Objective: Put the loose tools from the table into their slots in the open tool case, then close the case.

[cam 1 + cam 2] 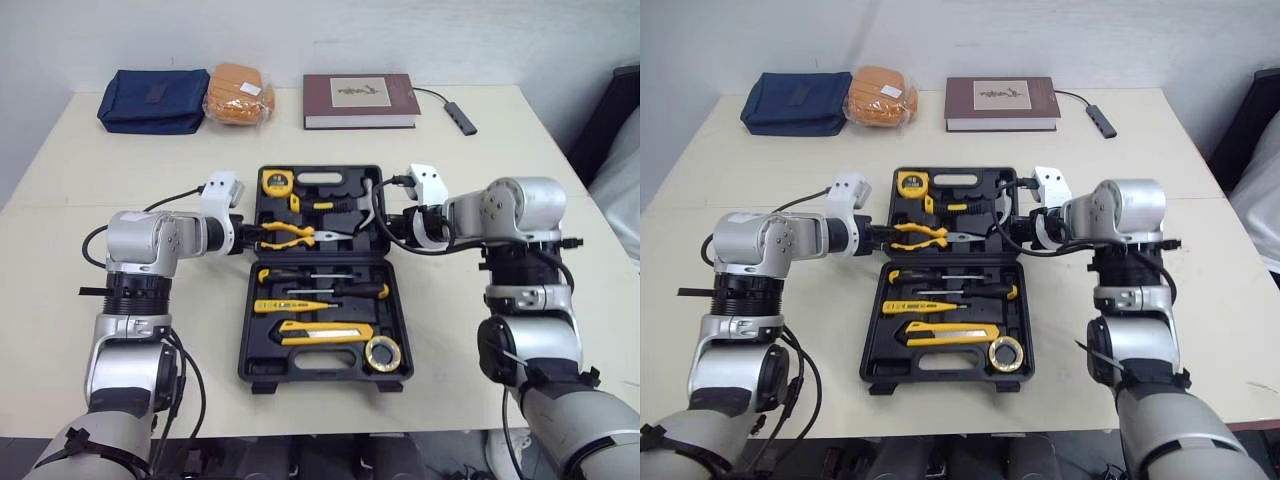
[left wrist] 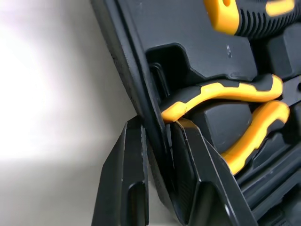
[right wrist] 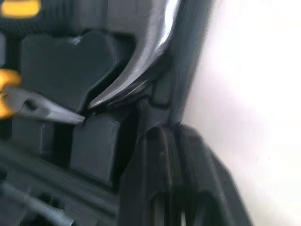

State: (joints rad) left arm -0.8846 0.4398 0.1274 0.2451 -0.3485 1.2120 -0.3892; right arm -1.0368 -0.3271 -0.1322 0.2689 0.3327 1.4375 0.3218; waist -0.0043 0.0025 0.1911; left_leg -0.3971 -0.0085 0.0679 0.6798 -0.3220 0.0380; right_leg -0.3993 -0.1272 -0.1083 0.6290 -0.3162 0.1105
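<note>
Near half of tool case: lying open flat on the surface; I see the tape roll, utility knife and screwdrivers seated in their slots
Surface around the case: no loose tool that I can spot, so I judge the packing part finished
My left pincer: pinching the left wall of the case's far half, one finger outside the wall and the other inside, just beside the pliers' handle
My right pincer: closed on the right wall of the same half, as best I can make out, next to the hammer's claw
Far half of the case: pliers, tape measure and hammer all in their recesses
Left to do: fold one half over the other and latch it; the case is not yet closed, and with both pincers on the side walls I take this as the start of that swing
Far edge of surface: blue pouch, orange bundle and book, well apart from the case and no part of my job
</note>
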